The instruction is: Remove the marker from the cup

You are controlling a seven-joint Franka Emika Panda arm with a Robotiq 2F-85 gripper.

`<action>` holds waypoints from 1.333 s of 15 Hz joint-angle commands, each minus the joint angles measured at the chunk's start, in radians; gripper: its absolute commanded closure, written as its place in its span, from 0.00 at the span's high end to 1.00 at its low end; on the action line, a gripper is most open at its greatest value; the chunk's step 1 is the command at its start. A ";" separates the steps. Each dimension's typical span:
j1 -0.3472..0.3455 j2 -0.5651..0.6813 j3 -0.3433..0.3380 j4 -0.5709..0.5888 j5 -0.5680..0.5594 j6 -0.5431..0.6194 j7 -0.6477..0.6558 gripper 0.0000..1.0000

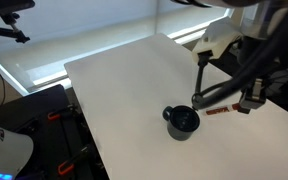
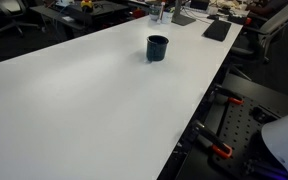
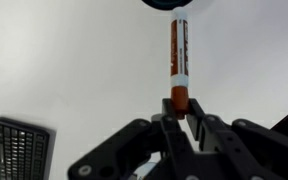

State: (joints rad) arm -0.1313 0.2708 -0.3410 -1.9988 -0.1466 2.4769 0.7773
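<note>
The cup [image 1: 181, 121] is a squat dark blue-black mug standing upright on the white table [image 1: 124, 90]. It also shows in an exterior view [image 2: 157, 47] and at the top edge of the wrist view [image 3: 174, 4]. My gripper [image 3: 179, 108] is shut on the red-orange end of the marker [image 3: 179, 50]. The marker's other end points toward the cup. In an exterior view the gripper [image 1: 236, 106] holds the marker [image 1: 216, 110] roughly level, beside the cup and well above its rim height, outside the cup.
A black keyboard [image 3: 19, 150] lies at the lower left of the wrist view. A white-topped table [image 2: 94, 90] has black stands with orange clamps [image 2: 219, 150] along its edge. Desks with clutter [image 2: 184, 12] stand behind.
</note>
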 commanded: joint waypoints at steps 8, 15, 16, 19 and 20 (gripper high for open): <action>-0.065 0.191 -0.051 0.077 0.037 0.097 0.076 0.05; -0.019 0.277 -0.069 0.016 0.061 0.180 0.143 0.05; -0.011 0.285 -0.072 0.008 0.063 0.189 0.154 0.05; 0.007 0.307 -0.075 -0.007 0.067 0.198 0.174 0.05; 0.009 0.307 -0.072 -0.011 0.071 0.194 0.179 0.05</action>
State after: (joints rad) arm -0.1553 0.5792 -0.3917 -1.9790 -0.0920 2.6484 0.9285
